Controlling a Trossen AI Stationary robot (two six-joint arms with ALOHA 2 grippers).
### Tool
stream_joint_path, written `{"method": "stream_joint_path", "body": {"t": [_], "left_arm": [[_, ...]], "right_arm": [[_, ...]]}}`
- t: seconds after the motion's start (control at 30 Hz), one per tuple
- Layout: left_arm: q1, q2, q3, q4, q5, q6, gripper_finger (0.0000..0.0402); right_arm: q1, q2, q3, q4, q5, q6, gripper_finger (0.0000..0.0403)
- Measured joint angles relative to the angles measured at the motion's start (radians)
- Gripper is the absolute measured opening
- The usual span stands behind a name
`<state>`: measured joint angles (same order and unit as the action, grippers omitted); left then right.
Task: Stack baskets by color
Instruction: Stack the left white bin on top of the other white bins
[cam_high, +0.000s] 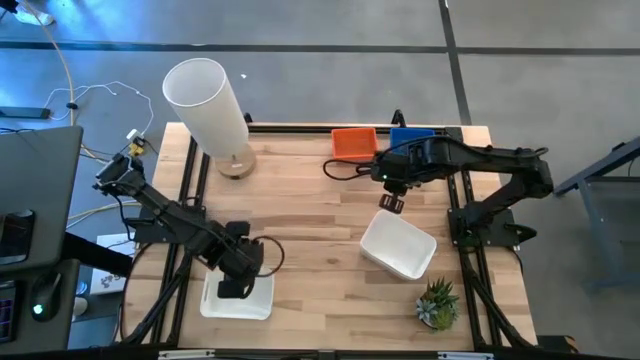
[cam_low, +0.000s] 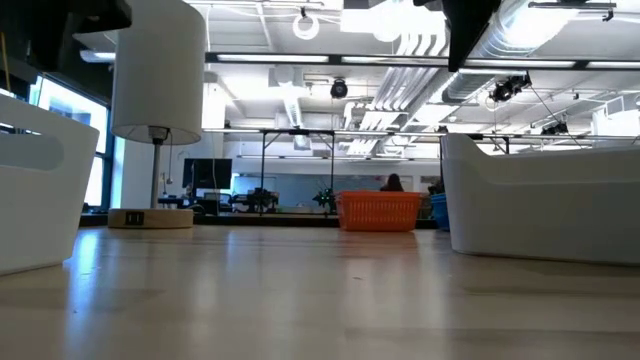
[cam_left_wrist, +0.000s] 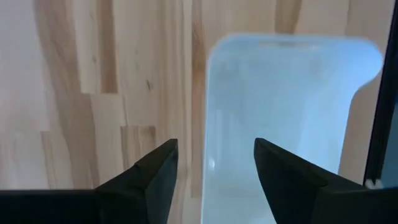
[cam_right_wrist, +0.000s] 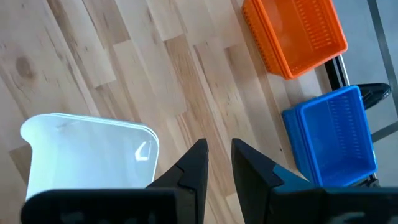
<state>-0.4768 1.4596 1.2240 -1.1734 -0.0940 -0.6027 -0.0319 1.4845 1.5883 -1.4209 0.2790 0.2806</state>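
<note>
A white basket (cam_high: 258, 298) sits on its base at the table's near left. My left gripper (cam_left_wrist: 214, 163) hovers open above it, one finger over the basket's inside (cam_left_wrist: 286, 112) and one over the wood beside its wall. A second white basket (cam_high: 398, 245) rests right of centre, also in the right wrist view (cam_right_wrist: 87, 155). My right gripper (cam_right_wrist: 217, 155) hangs above the table just beyond it, fingers a narrow gap apart with nothing between them. An orange basket (cam_right_wrist: 292, 34) and a blue basket (cam_right_wrist: 329, 140) stand side by side at the far edge.
A tall white cylinder lamp (cam_high: 205, 100) stands at the far left on a round wooden base. A small potted plant (cam_high: 437, 303) is near the front right corner. Bare wood lies between the two white baskets. The right arm reaches over the blue basket (cam_high: 410, 133).
</note>
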Motion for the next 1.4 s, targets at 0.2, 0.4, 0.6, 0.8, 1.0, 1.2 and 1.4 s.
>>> {"method": "stream_joint_path", "body": {"t": [0.2,0.4,0.6,0.8,1.0,1.2,1.4], "left_arm": [[-0.05,0.064,0.0,-0.044,0.063,-0.06,0.019],[-0.093,0.109,0.0,-0.163,0.066,-0.15,0.019],[-0.116,0.115,-0.015,-0.162,0.067,-0.184,0.0189],[-0.126,0.116,-0.108,-0.134,0.121,-0.21,0.0189],[-0.126,0.115,-0.174,-0.102,0.135,-0.208,0.0188],[-0.126,0.115,-0.229,-0.052,0.123,-0.206,0.0186],[-0.133,0.115,-0.267,-0.032,0.113,-0.198,0.0128]], "right_arm": [[0.0,0.0,0.0,-0.001,0.0,0.0,0.0059],[0.0,0.0,0.0,-0.001,0.0,0.0,0.0059],[0.0,0.0,0.0,-0.001,-0.001,0.001,0.0059],[0.0,0.0,0.0,-0.001,-0.002,0.008,0.0059],[0.0,0.0,0.0,-0.001,-0.002,0.007,0.0059],[0.0,0.001,0.0,-0.001,-0.002,0.008,0.0059],[0.0,0.001,0.0,-0.001,-0.002,0.008,0.0059]]}}
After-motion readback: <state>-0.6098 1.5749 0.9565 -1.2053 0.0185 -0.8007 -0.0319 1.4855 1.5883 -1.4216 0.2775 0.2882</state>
